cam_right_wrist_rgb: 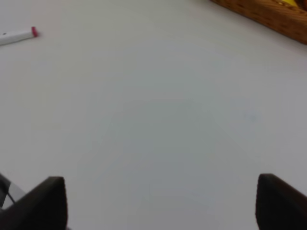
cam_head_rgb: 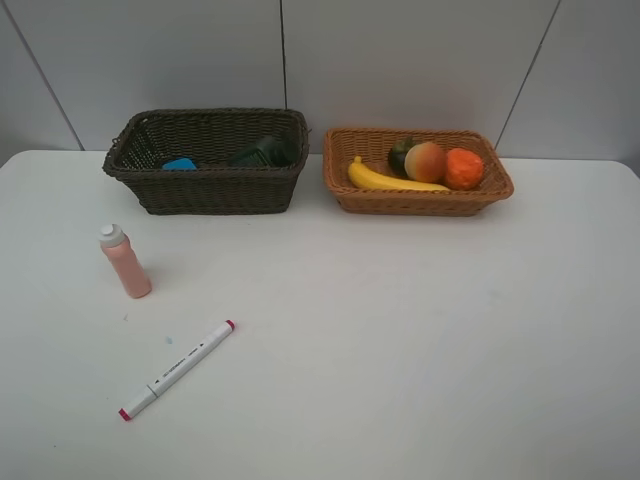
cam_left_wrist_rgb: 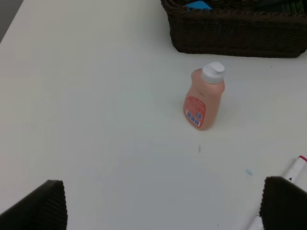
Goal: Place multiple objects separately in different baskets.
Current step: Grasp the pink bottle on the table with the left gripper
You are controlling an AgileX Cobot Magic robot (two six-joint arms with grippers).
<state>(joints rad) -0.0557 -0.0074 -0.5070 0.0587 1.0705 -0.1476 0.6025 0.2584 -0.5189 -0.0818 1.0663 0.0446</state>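
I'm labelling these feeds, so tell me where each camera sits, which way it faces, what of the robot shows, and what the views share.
Exterior high: up high, facing the table, dark brown basket and orange-tan basket; no robot parts show.
Left wrist: on the left arm, facing the pink bottle and dark brown basket; open left gripper shows.
Right wrist: on the right arm, facing bare table; open right gripper shows.
Shared: all three see the marker.

You are looking at a plain white table (cam_head_rgb: 400, 330) under soft, even light, backed by a pale grey panelled wall (cam_head_rgb: 400, 60) whose dark seams (cam_head_rgb: 283, 55) run upright or slanted behind it.
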